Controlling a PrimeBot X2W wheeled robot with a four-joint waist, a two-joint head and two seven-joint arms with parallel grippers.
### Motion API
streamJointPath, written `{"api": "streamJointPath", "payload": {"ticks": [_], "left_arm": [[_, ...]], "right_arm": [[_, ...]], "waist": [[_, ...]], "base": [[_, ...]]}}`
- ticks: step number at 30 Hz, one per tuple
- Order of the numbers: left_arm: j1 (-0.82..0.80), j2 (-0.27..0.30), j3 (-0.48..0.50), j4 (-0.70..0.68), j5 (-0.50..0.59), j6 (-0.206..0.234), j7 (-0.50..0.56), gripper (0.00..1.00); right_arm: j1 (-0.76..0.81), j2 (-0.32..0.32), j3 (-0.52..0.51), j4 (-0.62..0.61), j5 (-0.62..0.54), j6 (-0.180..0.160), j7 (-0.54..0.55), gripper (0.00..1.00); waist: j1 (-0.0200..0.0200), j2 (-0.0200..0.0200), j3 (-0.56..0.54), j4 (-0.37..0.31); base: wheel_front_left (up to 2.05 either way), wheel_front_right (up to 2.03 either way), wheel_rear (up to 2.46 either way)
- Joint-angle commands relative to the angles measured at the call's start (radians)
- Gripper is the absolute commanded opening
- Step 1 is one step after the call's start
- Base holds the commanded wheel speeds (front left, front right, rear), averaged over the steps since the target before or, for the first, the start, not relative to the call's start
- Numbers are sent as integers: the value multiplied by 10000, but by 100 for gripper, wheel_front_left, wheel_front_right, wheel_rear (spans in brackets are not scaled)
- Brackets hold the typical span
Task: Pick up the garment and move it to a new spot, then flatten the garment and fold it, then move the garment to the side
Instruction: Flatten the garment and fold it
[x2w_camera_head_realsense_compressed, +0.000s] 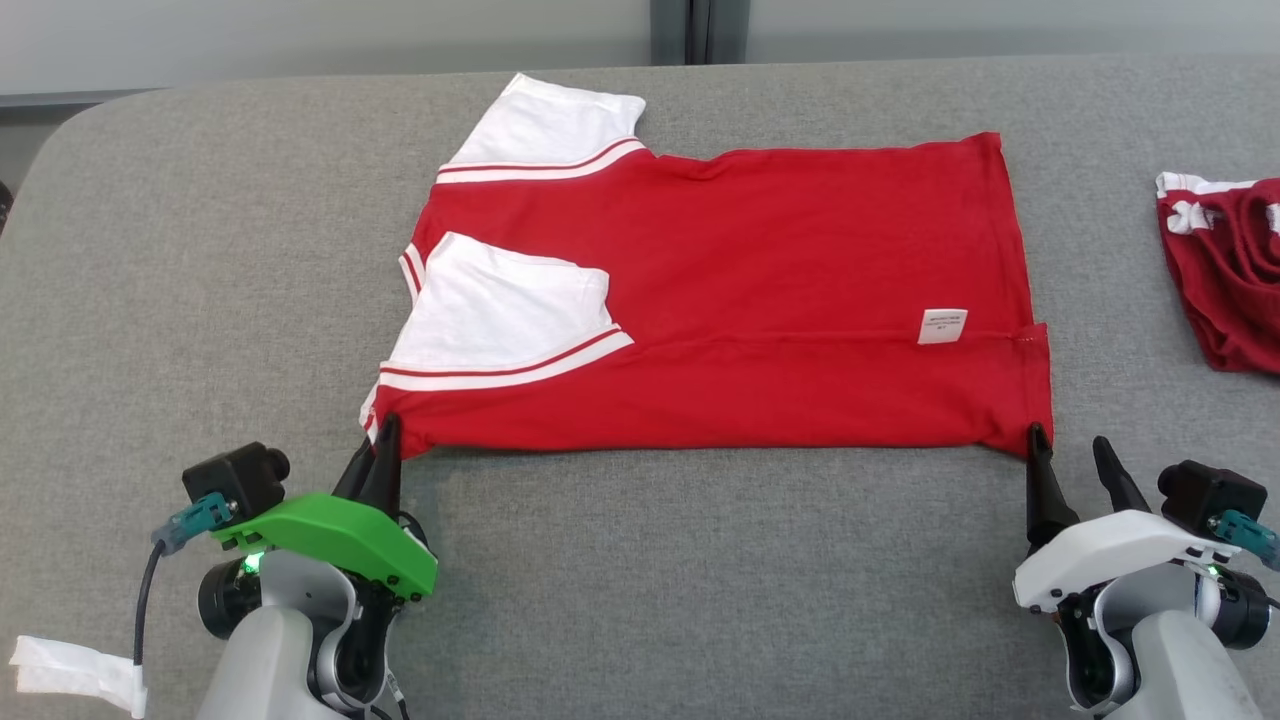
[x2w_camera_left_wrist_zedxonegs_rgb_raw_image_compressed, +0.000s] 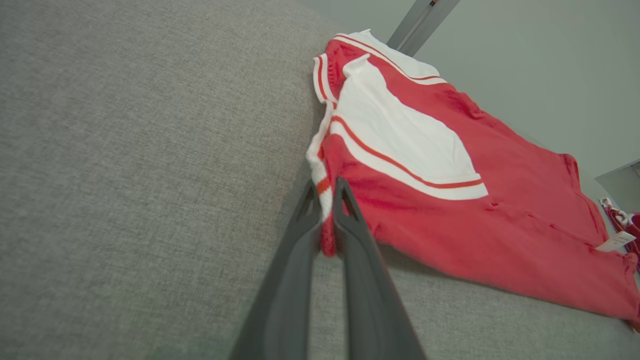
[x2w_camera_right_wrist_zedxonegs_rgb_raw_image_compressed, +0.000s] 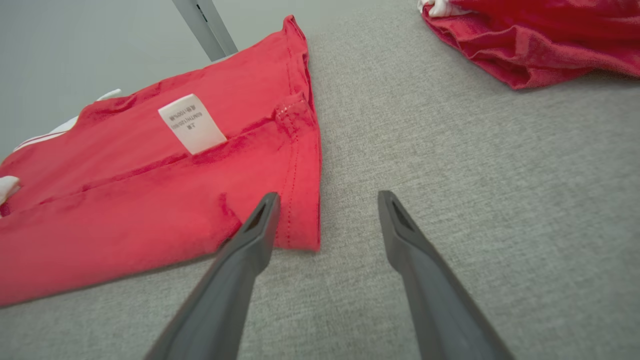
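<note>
At the near edge of the red jersey (x2w_camera_head_realsense_compressed: 720, 300), the left end effector (x2w_camera_head_realsense_compressed: 385, 428) pinches a corner; the right end effector (x2w_camera_head_realsense_compressed: 1068, 440), spread, should close before folding.

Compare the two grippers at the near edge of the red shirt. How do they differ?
The left gripper is shut on the shirt at its sleeve-end corner; the right gripper stands open, its fingers either side of the hem corner. The left gripper wears a green cover, the right gripper a white cover. Both sit at the shirt's near edge.
</note>
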Motion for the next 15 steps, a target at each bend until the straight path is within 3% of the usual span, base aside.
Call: {"api": "streamJointPath", "payload": {"ticks": [1, 12, 13, 14, 15], "left_arm": [[163, 62, -29, -133, 23, 46, -13, 0], [500, 28, -257, -975, 76, 216, 12, 0], [515, 29, -273, -1014, 85, 217, 16, 0], [531, 37, -292, -1071, 95, 227, 27, 0], [549, 50, -304, -1115, 95, 234, 33, 0]], "right_arm": [[-159, -21, -34, 110, -65, 3, 75, 100], [-748, -1, 232, 1297, -313, 4, 722, 100], [-771, 1, 291, 1387, -325, 4, 780, 94], [-793, 10, 386, 1481, -319, 4, 843, 49], [-814, 21, 440, 1549, -276, 6, 887, 45]], "waist": [[0, -1, 33, 61], [0, -1, 91, 268], [0, -1, 83, 277], [0, -1, 74, 289], [0, -1, 69, 294]], "base": [[0, 0, 0], [0, 0, 0], [0, 0, 0], [0, 0, 0], [0, 0, 0]]}}
